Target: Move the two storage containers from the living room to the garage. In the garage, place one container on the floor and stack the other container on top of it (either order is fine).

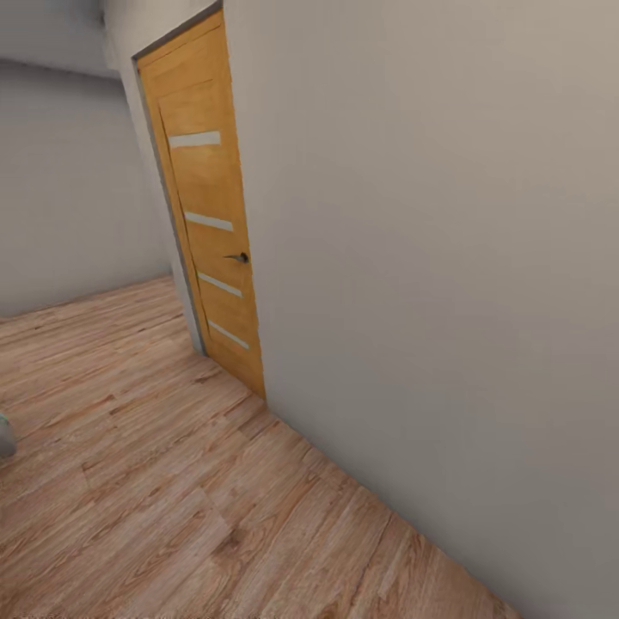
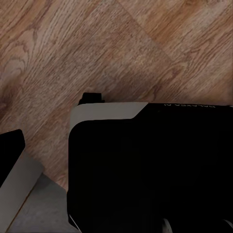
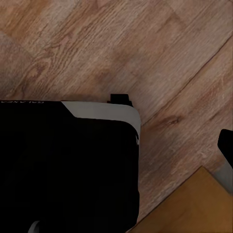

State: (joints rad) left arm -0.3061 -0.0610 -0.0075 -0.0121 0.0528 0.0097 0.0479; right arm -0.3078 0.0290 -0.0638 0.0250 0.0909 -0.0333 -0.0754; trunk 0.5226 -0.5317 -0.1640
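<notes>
The two storage containers are out of view, and so is the garage. The head view looks down a corridor with a light wood plank floor (image 1: 172, 481), a plain grey wall (image 1: 430, 258) on the right and a shut orange wooden door (image 1: 211, 223) with a dark handle (image 1: 239, 257). In both wrist views the robot's black base (image 2: 145, 170) (image 3: 63, 165), trimmed in white, sits over the same plank floor.
The wall runs close along the right side. Open plank floor stretches left and ahead to a grey back wall (image 1: 69, 189). A grey object (image 1: 4, 434) pokes in at the left edge. An orange-brown wooden surface (image 3: 194, 208) lies beside the base in the right wrist view.
</notes>
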